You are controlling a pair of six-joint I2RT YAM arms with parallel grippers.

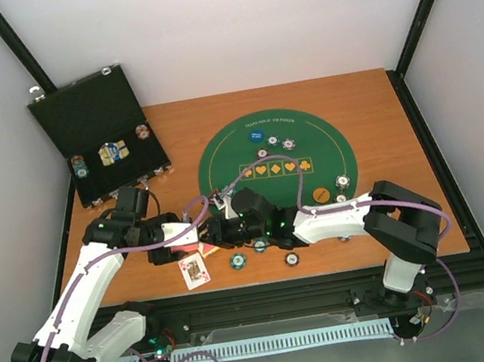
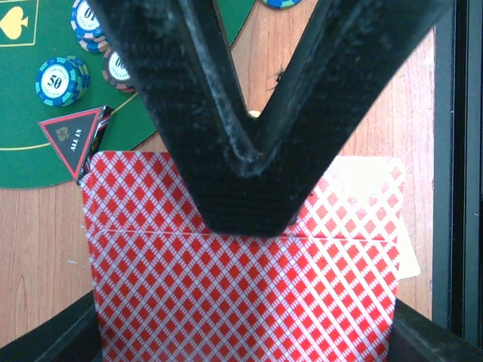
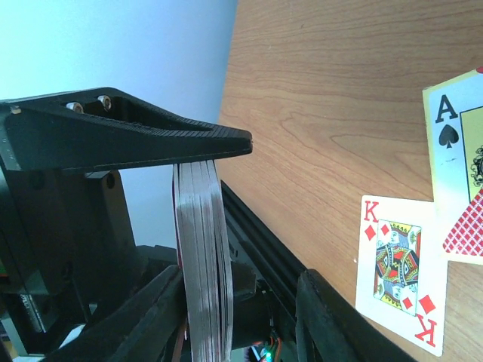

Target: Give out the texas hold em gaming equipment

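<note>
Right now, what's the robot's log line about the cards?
left gripper: shut on red-backed deck | right gripper: open beside deck | king of diamonds: face up on table

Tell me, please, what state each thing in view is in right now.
left gripper: shut on the deck of cards.
deck of cards: held, red back showing.
right gripper: open, close to the deck of cards.
king of diamonds: face up on the table.
ace of spades: face up, partly covered by a red-backed card.
case: lid open, chips inside.
</note>
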